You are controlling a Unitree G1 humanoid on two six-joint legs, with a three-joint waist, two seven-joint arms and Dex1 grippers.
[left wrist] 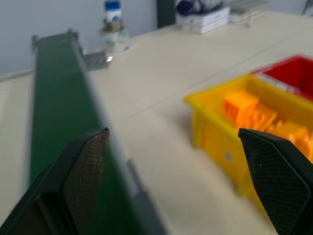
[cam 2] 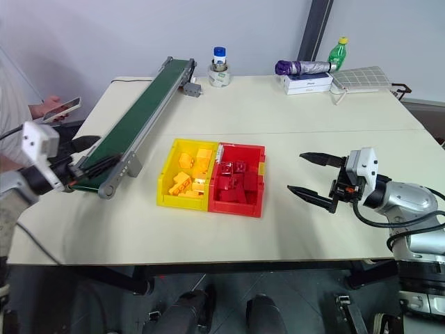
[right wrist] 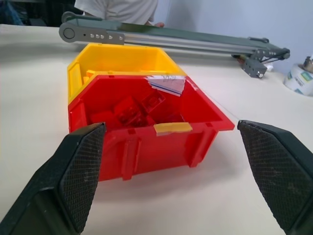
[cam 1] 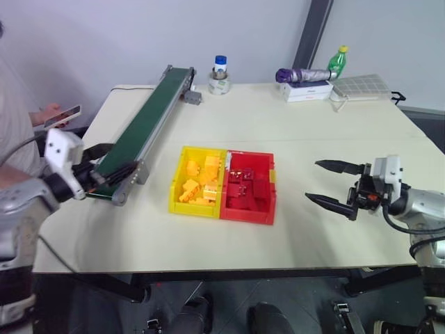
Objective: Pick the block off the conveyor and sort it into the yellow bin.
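1. Head views: there are two end effectors. The left end effector (cam 1: 111, 174) is at the near end of the conveyor (cam 1: 149, 118), its two black fingers spread apart with nothing between them. The right end effector (cam 1: 332, 183) hovers over bare desk (cam 1: 292, 118), well apart from the bins, also wide open and holding nothing.
2. There is one yellow bin (cam 1: 176, 184) and one red bin (cam 1: 268, 209), joined side by side, between the two end effectors. The yellow bin is the one closer to the left end effector. It holds a heap of yellow blocks (cam 1: 198, 182); I cannot tell which one is the task's block. The red bin holds red bricks (cam 1: 243, 188).
3. A strip of bare desk lies between the conveyor and the yellow bin. More open desk lies between the red bin and the right end effector.
4. A person's hand (cam 1: 43, 111) with one phone (cam 1: 64, 115) is beyond the left end effector, past the desk edge.
5. Left wrist view: the two fingers stand wide apart. The green belt runs ahead by one finger, and the yellow bin's corner sits by the other.
6. Right wrist view: two fingers wide open, the red bin straight ahead between them, the yellow bin behind it, the conveyor farther back.
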